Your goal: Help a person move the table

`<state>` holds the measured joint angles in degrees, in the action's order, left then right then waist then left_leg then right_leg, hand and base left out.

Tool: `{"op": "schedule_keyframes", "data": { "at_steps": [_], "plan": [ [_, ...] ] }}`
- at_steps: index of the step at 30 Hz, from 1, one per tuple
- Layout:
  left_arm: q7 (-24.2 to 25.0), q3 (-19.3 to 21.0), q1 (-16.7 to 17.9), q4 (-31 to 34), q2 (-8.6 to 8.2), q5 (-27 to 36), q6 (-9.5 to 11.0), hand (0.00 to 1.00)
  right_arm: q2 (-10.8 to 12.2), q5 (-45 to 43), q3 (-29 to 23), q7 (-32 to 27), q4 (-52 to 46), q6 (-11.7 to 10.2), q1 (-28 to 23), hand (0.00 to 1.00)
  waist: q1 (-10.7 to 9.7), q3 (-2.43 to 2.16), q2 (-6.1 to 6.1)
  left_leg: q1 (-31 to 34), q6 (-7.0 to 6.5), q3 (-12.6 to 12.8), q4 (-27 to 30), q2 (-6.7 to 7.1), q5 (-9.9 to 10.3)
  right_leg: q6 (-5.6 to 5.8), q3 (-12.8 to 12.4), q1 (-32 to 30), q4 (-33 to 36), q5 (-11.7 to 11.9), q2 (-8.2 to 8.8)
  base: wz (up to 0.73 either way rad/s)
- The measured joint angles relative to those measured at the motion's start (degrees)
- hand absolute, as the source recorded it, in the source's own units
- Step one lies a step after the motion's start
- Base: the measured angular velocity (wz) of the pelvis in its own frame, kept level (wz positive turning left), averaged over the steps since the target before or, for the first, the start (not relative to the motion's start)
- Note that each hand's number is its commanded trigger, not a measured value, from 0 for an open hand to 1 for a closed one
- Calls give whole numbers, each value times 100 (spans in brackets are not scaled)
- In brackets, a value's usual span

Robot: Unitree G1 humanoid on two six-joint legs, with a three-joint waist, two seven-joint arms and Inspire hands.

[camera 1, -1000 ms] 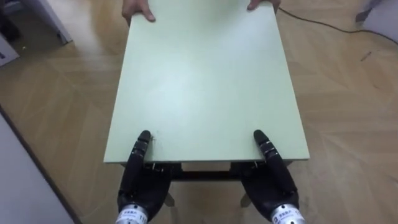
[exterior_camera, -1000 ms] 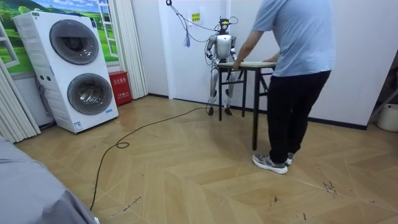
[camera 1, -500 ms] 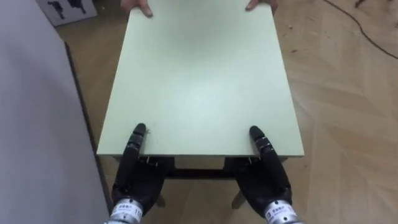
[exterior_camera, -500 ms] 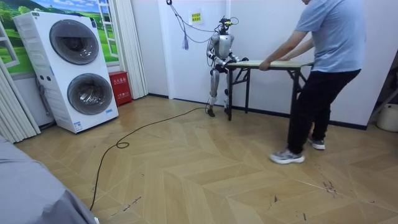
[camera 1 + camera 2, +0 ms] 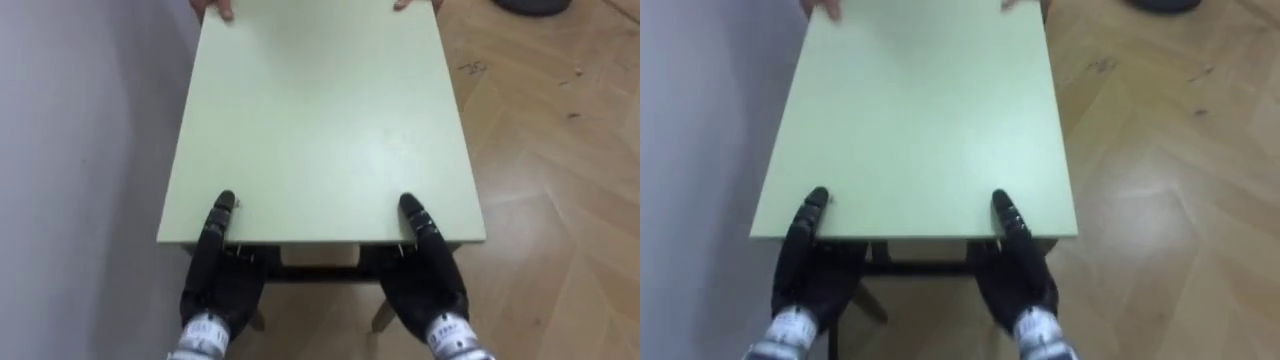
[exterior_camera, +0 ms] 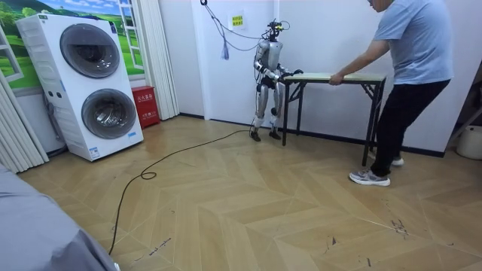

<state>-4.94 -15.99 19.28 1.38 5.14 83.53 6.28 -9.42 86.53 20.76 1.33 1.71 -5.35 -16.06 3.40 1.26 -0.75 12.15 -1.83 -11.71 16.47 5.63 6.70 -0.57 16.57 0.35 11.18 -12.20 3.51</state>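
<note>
Now, left eye view: left hand [image 5: 218,282] and right hand [image 5: 426,282] each pinch the near edge of the bench [image 5: 320,120], thumb on top, palm below; person's hands [image 5: 215,8] hold the far edge.
Right eye view: same grip; grey wall [image 5: 690,150] runs close along the bench's left side.
Room view: bench and person [image 6: 407,60] are farther toward the room view's right than a second ago, robot following.
Meaning: carry under way, probably nearing set-down; wall clearance wants watching.

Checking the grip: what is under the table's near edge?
Under the table, a dark frame and the left hand and right hand, thumbs pinching on top. Farther back is covered.
</note>
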Motion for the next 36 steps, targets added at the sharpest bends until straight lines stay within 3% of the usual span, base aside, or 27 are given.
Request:
{"op": "schedule_keyframes", "data": {
  "at_steps": [1, 3, 7, 9, 10, 11, 14, 16, 19, 21, 24, 27, 36],
  "plan": [
    [0, 11, 11, 11, -6, 0, -2, 100, 9, -3, 1, -21, -7, 1, 10, 100, 2, -4, -9, 5, -65, 502, -83, -47, -41, 0, 60, 60, -42, 0, 2, 44],
    [-23, 22, -5, 11, 0, -4, -10, 100, 9, 27, 9, -43, -7, 6, 8, 100, 1, -3, -6, -70, -132, 927, -172, -136, -81, 0, 12, 151, -45, 0, -8, 34],
    [-146, 19, 5, 9, -38, -20, 5, 100, 72, -128, -14, -147, 16, 8, 9, 100, 141, 0, -9, -323, -140, 786, -296, -121, -85, 37, -191, 180, 184, -1, -23, 7],
    [-158, 13, 4, -1, -77, -62, 10, 100, 118, -173, -20, -147, 30, 9, 11, 100, 150, 8, -19, -340, -149, 551, -312, -128, -83, 211, -388, 86, 87, -92, -16, 9],
    [-167, 31, 3, -6, -114, -62, 28, 100, 129, -231, -20, -153, 30, 10, 43, 100, 175, 11, -20, -327, -146, 501, -319, -88, -80, 147, -554, -61, -310, 55, 32, 8],
    [-183, 38, -1, -37, -152, -61, 28, 100, 116, -255, -35, -160, 32, 10, 38, 100, 147, 16, -80, -340, -145, 498, -321, -94, -75, 55, -502, -82, -244, 155, 31, 4],
    [-211, 57, 17, -40, -173, -61, 12, 100, 94, -257, -35, -173, 42, 5, 28, 100, 158, 26, -94, -418, -145, 923, -465, -154, -73, 53, -447, -10, -143, 184, 32, 2],
    [-223, 65, 30, -54, -172, -43, 4, 100, 85, -267, -51, -173, 43, 53, 28, 100, 151, 40, -66, -449, -150, 1345, -524, -202, -74, 54, -516, -13, -125, 184, 51, -2],
    [-225, 62, 23, -142, -175, -43, -14, 100, 89, -283, -101, -174, 111, 131, 22, 100, 137, 44, -61, -487, -287, 1502, -514, -206, 15, 126, -534, -70, 77, 140, 77, -7],
    [-222, 50, 18, -190, -163, -78, -79, 100, 90, -300, -152, -162, 146, 161, -22, 100, 83, 45, -58, -493, -306, 1494, -512, -179, 27, 135, -535, -99, 203, 134, 93, 14],
    [-147, 14, 7, -377, -172, -220, -101, 100, 187, -394, -216, -119, 243, 180, -144, 100, -68, 65, -3, -646, -366, 1341, -506, -52, 58, 258, -563, 90, 247, 58, 173, 30],
    [-100, 28, -54, -589, -176, -346, -84, 100, 288, -405, -223, 7, 487, 195, -154, 100, -130, 76, 47, -719, -460, 1264, -475, 24, 117, 347, -839, 178, 244, 1, 203, 20],
    [242, 46, -101, -1079, -191, -556, -112, 100, 379, -461, -245, 448, 1122, 216, -65, 100, -155, 78, 103, -723, -504, 1228, -472, 117, 146, 354, -910, 355, 29, -2, 231, 5]
  ]
}}
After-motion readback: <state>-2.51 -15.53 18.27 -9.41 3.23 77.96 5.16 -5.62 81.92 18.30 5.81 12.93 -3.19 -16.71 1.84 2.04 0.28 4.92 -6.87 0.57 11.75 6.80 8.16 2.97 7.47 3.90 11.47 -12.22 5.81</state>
